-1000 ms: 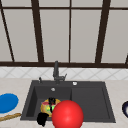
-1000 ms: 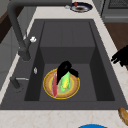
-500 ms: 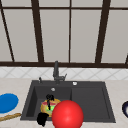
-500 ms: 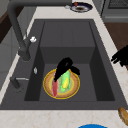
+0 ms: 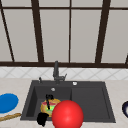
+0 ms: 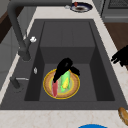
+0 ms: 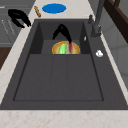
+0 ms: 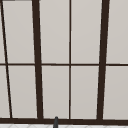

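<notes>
Under the straight, relaxed fingers of a hand (image 6: 63,68), touching, the plate (image 6: 75,86) on the sink (image 6: 67,32) floor

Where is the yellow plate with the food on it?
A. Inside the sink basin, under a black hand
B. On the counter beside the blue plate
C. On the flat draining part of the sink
A: the yellow plate lies on the basin floor, and a hand reaches down over it.

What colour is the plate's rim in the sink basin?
Yellow-orange rim on the plate, clearest in the left side view.
</notes>
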`<move>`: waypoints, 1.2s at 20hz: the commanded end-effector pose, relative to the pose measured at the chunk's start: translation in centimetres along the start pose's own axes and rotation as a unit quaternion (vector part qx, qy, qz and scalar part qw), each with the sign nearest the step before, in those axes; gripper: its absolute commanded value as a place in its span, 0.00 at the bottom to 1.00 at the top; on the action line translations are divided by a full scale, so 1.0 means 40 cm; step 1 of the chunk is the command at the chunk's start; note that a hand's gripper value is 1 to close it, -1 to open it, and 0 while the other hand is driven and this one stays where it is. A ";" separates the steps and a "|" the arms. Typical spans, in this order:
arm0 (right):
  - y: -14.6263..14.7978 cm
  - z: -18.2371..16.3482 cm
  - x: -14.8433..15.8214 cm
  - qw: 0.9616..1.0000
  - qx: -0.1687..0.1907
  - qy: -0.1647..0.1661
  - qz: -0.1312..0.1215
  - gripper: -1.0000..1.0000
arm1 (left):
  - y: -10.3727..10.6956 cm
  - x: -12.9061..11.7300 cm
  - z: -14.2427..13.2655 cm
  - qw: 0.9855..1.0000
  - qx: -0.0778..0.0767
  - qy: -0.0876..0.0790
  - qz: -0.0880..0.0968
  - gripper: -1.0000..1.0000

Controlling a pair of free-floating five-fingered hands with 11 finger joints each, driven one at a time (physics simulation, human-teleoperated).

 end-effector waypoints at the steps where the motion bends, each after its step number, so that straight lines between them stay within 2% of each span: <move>1: 0.001 0.034 -0.017 1.000 -0.026 -0.005 0.006 0.00 | 0.000 0.000 0.000 1.000 0.000 0.000 0.000 0.50; 3: 0.005 0.058 -0.029 0.999 -0.041 -0.019 0.018 0.00 | 0.000 0.000 0.000 1.000 0.000 0.000 0.000 0.50; 7: 0.016 0.093 -0.047 0.997 -0.074 -0.023 0.011 0.00 | 0.000 0.000 0.000 1.000 0.000 0.000 0.000 0.50; 9: 0.017 0.105 -0.057 0.995 -0.091 -0.030 0.016 0.00 | 0.000 0.000 0.000 1.000 0.000 0.000 0.000 0.50; 18: -0.010 0.209 -0.107 0.985 -0.171 -0.033 0.012 0.00 | 0.000 0.000 0.000 1.000 0.000 0.000 0.000 0.50; 24: -0.044 0.287 -0.151 0.975 -0.217 -0.041 0.010 0.00 | 0.000 0.000 0.000 1.000 0.000 0.000 0.000 0.50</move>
